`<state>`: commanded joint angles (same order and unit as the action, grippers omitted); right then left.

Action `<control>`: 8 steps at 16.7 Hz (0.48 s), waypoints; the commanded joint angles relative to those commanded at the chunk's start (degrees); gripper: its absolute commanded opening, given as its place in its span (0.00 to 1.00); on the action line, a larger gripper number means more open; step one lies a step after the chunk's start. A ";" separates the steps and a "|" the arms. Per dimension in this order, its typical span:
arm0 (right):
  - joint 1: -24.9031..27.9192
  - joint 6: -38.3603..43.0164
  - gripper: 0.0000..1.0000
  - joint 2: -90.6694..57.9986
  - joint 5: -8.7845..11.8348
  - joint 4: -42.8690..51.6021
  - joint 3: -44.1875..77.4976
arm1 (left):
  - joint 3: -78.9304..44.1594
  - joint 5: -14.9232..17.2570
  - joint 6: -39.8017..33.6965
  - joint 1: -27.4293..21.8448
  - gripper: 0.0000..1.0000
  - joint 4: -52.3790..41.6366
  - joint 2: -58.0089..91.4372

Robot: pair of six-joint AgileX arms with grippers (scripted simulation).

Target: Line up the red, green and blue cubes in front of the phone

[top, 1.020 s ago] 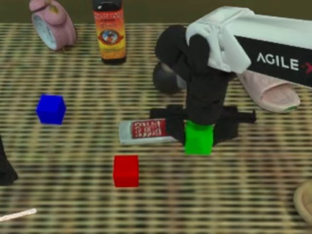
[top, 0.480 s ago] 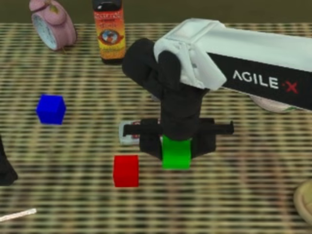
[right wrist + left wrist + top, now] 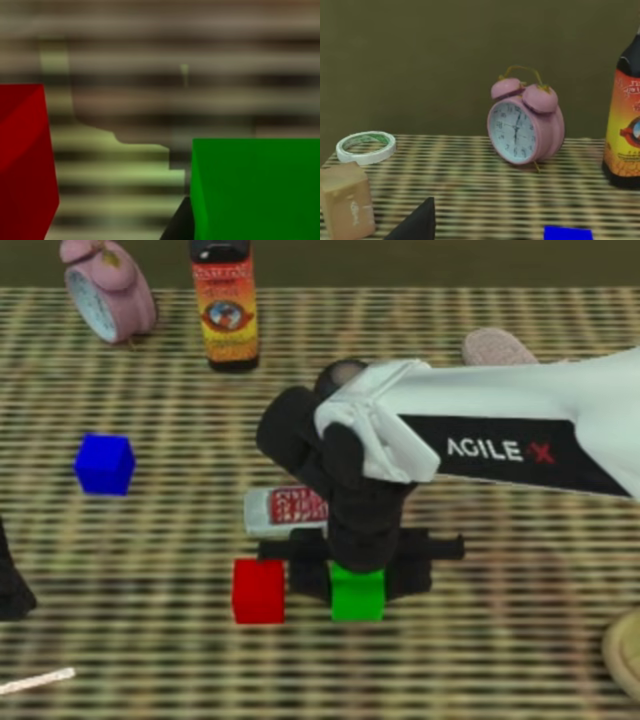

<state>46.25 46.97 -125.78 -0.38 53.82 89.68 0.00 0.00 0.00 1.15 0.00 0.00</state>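
The green cube [image 3: 357, 600] sits level with the red cube [image 3: 258, 591], a narrow gap to its right. My right gripper [image 3: 358, 578] is shut on the green one from above. In the right wrist view the green cube [image 3: 255, 187] fills the near side, with the red cube [image 3: 22, 160] across a strip of mat. The phone [image 3: 283, 510] lies just behind both cubes, its right end hidden under the right arm. Far to the left stands the blue cube [image 3: 104, 464]. My left gripper [image 3: 10, 588] is parked at the left edge, open; one fingertip [image 3: 419, 224] shows near the blue cube [image 3: 567, 233].
A pink alarm clock [image 3: 105, 290] and a dark sauce bottle [image 3: 225, 305] stand at the back left. A pink slipper [image 3: 498, 345] lies behind the right arm. A tape roll [image 3: 366, 146] and a tan block [image 3: 345, 200] show in the left wrist view.
My right arm has carried the green cube left and toward the front, bringing it down beside the red cube. The phone's left half shows again. The left arm has not moved.
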 joint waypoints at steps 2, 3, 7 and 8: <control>0.01 0.01 0.00 -0.09 0.00 -0.17 -0.14 | 0.00 0.00 0.00 0.00 1.00 0.00 0.00; 0.01 0.01 0.00 -0.09 0.00 -0.17 -0.14 | 0.00 0.00 0.00 0.00 1.00 0.00 0.00; 0.01 0.01 0.23 -0.09 0.00 -0.17 -0.14 | 0.00 0.00 0.00 0.00 1.00 0.00 0.00; 0.01 0.01 0.30 -0.09 0.00 -0.17 -0.14 | 0.00 0.00 0.00 0.00 1.00 0.00 0.00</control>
<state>46.26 46.97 -125.87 -0.38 53.65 89.54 0.00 0.00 0.00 1.15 0.00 0.00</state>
